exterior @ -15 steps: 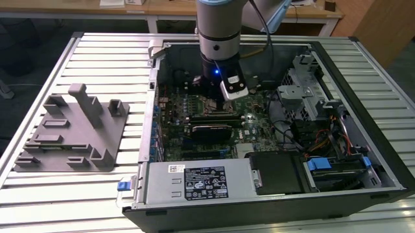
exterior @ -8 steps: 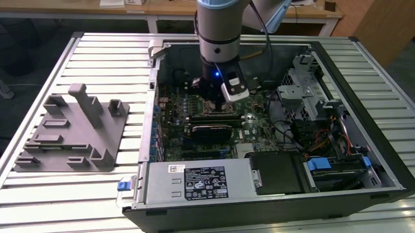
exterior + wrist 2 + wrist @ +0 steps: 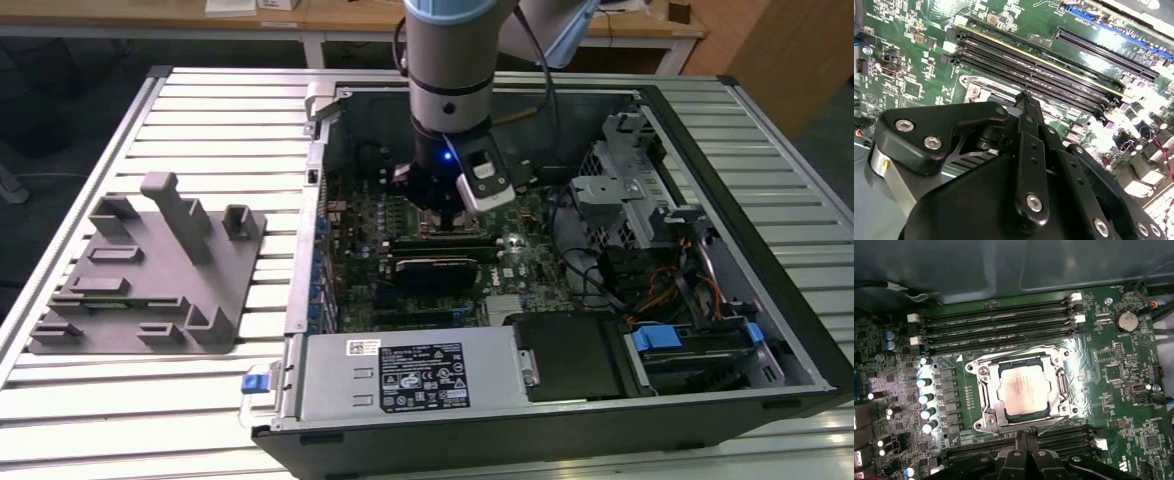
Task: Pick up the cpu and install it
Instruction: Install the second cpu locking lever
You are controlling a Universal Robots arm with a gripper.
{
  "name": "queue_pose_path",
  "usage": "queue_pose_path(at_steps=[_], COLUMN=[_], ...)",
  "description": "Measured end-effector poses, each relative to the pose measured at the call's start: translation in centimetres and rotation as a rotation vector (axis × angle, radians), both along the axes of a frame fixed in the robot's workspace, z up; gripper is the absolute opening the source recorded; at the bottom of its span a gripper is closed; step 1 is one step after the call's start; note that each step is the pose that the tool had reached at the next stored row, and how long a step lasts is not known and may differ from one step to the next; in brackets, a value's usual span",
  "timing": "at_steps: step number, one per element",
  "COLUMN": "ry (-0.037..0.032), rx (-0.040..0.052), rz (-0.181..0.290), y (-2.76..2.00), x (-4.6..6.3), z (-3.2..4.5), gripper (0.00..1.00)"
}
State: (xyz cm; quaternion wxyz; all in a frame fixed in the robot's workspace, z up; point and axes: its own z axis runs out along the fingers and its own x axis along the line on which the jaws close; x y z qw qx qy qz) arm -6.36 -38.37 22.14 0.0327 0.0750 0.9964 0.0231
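Silvery cpu (image 3: pixel 1023 388) sits flat inside the metal socket frame (image 3: pixel 985 416) on the green motherboard (image 3: pixel 1114 390), so the install step looks done or nearly so. Pincer (image 3: pixel 1026 432) hangs just beside the socket, fingers together, grasping nothing. Next move calls for a straight, clean retreat.

The black pincer (image 3: pixel 1026 100) fills the lower part, its fingers pressed together to a thin tip over the green motherboard (image 3: pixel 914 60). Just behind the tip run long dark memory slots (image 3: pixel 1054 75), w/ a blue slot (image 3: pixel 1114 30) further back.
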Motion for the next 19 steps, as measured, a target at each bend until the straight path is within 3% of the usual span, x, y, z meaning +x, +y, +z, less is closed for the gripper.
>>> queue_pose_path(at_steps=[8,16,19], ry=[0.0053,0.0149,0.0148], rx=[0.0001,0.0008,0.0015], rz=[0.035,0.073,0.075], y=[-0.28,-0.48,-0.52], x=[-0.17,-0.37,-0.37], z=[-0.4,-0.94,-0.96], gripper=[0.11,0.11,0.11])
